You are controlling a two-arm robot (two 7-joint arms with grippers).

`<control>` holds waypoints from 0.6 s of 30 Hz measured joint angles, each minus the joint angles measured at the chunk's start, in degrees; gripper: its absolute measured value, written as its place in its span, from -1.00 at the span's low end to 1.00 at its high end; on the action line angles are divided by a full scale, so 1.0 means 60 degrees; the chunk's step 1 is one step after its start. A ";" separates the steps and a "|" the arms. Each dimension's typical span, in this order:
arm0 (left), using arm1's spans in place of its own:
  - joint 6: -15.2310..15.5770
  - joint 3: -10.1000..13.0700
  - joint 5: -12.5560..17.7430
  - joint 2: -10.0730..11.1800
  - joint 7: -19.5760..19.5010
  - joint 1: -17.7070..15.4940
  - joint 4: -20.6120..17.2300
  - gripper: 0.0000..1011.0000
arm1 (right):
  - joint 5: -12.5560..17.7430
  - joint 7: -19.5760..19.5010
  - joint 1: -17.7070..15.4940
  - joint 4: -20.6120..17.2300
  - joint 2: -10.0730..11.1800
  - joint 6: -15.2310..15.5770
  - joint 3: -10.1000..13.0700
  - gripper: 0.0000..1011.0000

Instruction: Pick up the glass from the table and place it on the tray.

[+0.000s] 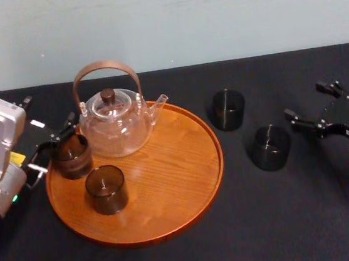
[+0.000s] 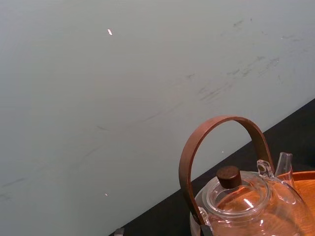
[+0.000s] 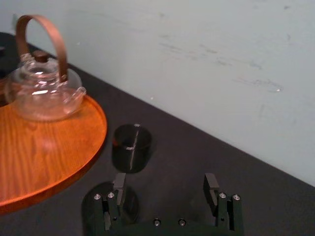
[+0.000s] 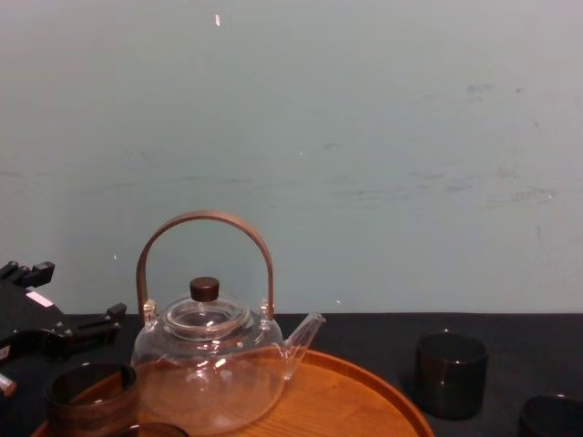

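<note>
On tray [image 1: 172, 168], beside teapot [image 1: 113, 121]: front glass [image 1: 106, 188] standing free, back glass [image 1: 71, 156] at left gripper [image 1: 60, 146], not grasped. Off tray, on table [image 1: 267, 221]: far glass [image 1: 228, 108] and near glass [image 1: 270, 147] not yet placed. Right gripper [image 3: 165, 183] spread wide beside near glass, empty.

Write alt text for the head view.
A round wooden tray on a black table holds a glass teapot and two dark glasses. Two more glasses stand on the table to its right. The open left pincer is by the tray's left rim, the open right pincer by the table glasses.
</note>
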 joint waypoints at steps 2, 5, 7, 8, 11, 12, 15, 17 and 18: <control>0.0000 0.0000 0.0000 0.0000 0.0001 0.0001 0.0000 0.98 | 0.0031 0.0123 -0.0112 -0.0071 0.0095 0.0017 0.0067 0.98; 0.0000 0.0001 0.0000 0.0000 0.0001 0.0001 0.0000 0.98 | 0.0076 0.0371 -0.0327 -0.0206 0.0277 0.0034 0.0188 0.98; 0.0000 0.0001 0.0000 0.0000 0.0001 0.0000 0.0000 0.98 | 0.0121 0.0591 -0.0473 -0.0289 0.0417 0.0041 0.0273 0.98; 0.0000 0.0001 0.0000 0.0000 0.0000 0.0000 0.0000 0.98 | 0.0131 0.0662 -0.0518 -0.0310 0.0460 0.0041 0.0298 0.98; 0.0000 0.0000 0.0000 0.0000 0.0000 0.0000 0.0000 0.98 | 0.0167 0.0945 -0.0664 -0.0366 0.0605 0.0052 0.0395 0.98; 0.0000 0.0000 0.0000 0.0000 0.0001 0.0000 0.0000 0.98 | 0.0178 0.1059 -0.0713 -0.0378 0.0661 0.0072 0.0429 0.98; 0.0000 0.0001 0.0000 0.0000 0.0001 0.0001 0.0000 0.98 | 0.0179 0.1226 -0.0784 -0.0385 0.0735 0.0110 0.0471 0.98; 0.0000 0.0001 0.0000 0.0000 0.0000 0.0001 0.0000 0.98 | 0.0162 0.1363 -0.0817 -0.0380 0.0773 0.0156 0.0477 0.98; 0.0000 0.0001 0.0000 0.0000 0.0001 0.0001 0.0000 0.98 | 0.0145 0.1408 -0.0819 -0.0365 0.0779 0.0178 0.0476 0.98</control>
